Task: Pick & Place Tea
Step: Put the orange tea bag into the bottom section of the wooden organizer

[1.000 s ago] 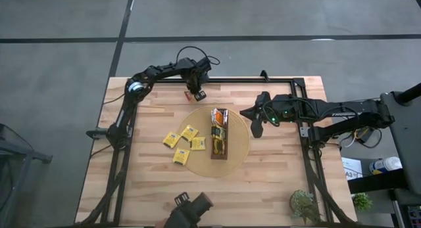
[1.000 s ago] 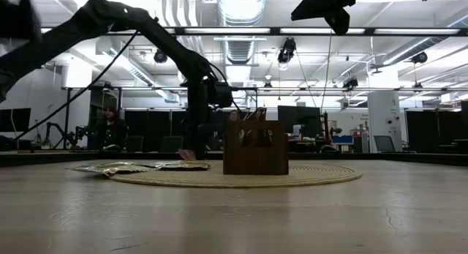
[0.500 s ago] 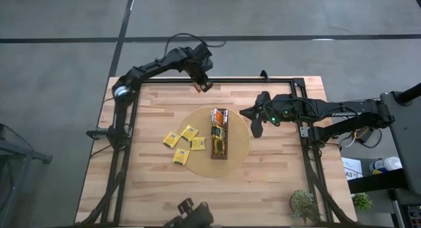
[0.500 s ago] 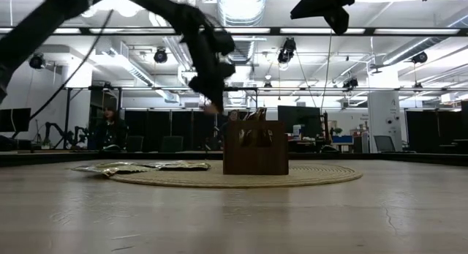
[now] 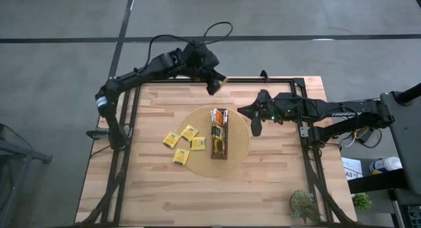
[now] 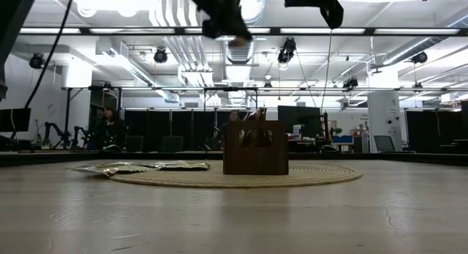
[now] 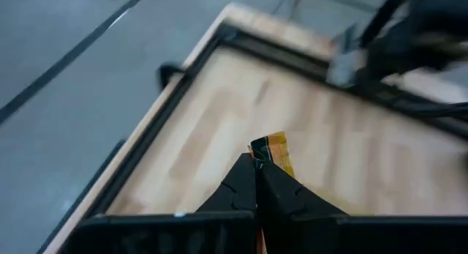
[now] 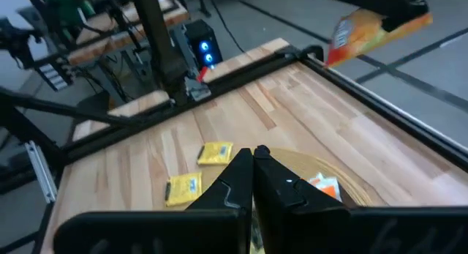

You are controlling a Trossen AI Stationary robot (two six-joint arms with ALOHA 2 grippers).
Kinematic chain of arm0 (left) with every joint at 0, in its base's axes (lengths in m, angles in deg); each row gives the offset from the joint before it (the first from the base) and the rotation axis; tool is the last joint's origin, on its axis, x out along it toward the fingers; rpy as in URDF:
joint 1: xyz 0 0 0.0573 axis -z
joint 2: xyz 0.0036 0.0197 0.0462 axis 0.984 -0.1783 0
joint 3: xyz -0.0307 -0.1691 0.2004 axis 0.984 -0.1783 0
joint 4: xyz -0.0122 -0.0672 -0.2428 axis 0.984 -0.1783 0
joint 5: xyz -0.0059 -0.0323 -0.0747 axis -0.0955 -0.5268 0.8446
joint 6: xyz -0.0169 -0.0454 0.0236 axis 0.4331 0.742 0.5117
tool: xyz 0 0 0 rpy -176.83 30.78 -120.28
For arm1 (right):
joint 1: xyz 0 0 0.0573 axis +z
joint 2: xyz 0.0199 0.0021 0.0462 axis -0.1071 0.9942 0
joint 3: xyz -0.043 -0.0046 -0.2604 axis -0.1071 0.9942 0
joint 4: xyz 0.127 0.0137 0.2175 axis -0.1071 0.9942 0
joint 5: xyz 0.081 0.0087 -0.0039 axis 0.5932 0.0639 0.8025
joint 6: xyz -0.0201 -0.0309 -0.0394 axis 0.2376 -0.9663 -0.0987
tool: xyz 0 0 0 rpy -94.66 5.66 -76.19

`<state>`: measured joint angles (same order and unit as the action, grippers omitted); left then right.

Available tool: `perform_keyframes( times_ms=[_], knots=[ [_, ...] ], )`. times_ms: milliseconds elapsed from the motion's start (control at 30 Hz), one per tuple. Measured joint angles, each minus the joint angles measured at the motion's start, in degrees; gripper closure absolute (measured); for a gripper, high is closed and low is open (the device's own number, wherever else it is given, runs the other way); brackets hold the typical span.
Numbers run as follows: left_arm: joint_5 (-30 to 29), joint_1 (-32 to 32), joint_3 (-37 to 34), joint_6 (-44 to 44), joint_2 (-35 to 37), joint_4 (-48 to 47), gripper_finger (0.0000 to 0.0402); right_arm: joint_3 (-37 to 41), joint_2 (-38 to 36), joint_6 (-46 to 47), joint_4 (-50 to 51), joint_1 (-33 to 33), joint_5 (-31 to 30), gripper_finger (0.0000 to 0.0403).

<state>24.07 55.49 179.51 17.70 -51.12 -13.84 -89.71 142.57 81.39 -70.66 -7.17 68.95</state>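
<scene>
Four yellow sachets (image 5: 183,144) lie on the worktop (image 5: 151,188), below the raised left tool (image 5: 215,83), clamped on an orange sachet (image 8: 369,31). Right of it: brown tray (image 5: 219,133), round mat (image 5: 240,152), then right tool (image 5: 256,127), pressed together.

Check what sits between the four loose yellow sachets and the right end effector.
High view: the long dark-brown tray on the round tan mat lies between the yellow sachets and right end effector.

two slender black jointed arms are seen. a looping black cable is carried above the left arm (image 5: 141,73); a silver band is set at its elbow. small green lights and faint grey lettering are borne by the right arm (image 5: 322,112).
</scene>
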Motion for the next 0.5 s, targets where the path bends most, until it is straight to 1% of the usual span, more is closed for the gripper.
perform_keyframes(
  times_ms=[100,200,333,500],
  knots=[
    [1.2,2.9,0.0,1.4,1.6,3.5,0.0401,0.0,0.0,0.0,-2.6,0.0,0.0,0.0391],
    [1.9,5.9,0.0,1.7,2.4,6.6,0.0401,0.0,0.0,0.5,-4.3,0.0,0.0,0.0372],
    [2.4,9.3,0.0,1.7,3.0,8.6,0.0401,0.0,0.0,1.6,-4.5,0.0,0.0,0.0328],
    [2.2,11.9,0.0,1.7,3.3,8.6,0.0401,0.0,0.0,4.9,-5.1,0.0,-1.1,0.0268]
  ],
)
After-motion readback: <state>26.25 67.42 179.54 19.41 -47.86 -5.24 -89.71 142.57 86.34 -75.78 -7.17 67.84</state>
